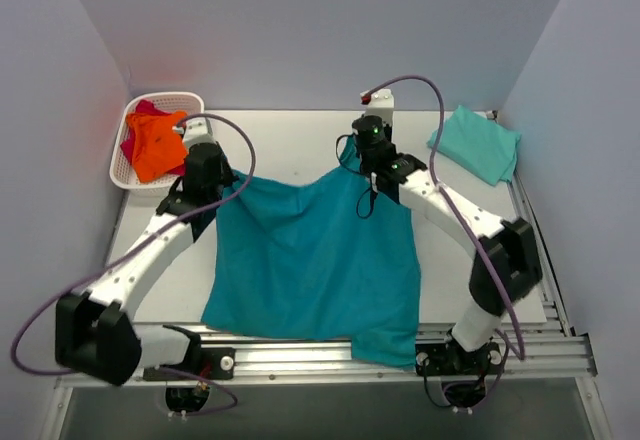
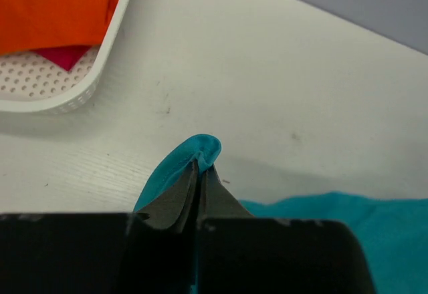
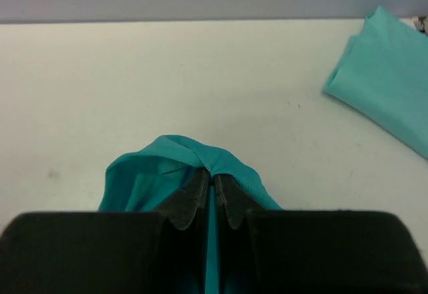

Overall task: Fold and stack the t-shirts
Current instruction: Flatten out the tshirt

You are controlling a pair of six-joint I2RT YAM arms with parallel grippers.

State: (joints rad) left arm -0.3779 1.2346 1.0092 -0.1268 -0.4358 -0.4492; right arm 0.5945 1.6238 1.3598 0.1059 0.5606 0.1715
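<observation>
Standing here, I can't read a single word, label, brand mark or number. The teal shirt (image 1: 310,260) spread mid-counter is plain cloth. So are the mint shirt (image 1: 478,143) at two o'clock and the orange shirt (image 1: 158,145) at ten o'clock. The white basket (image 1: 122,160) under the orange one carries no lettering I can make out, and neither does the counter (image 1: 290,140).

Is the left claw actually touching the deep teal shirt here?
Touching. The left wrist view shows the left claw shut on a pinched fold of the teal shirt, with cloth bulging out past its tips.
</observation>
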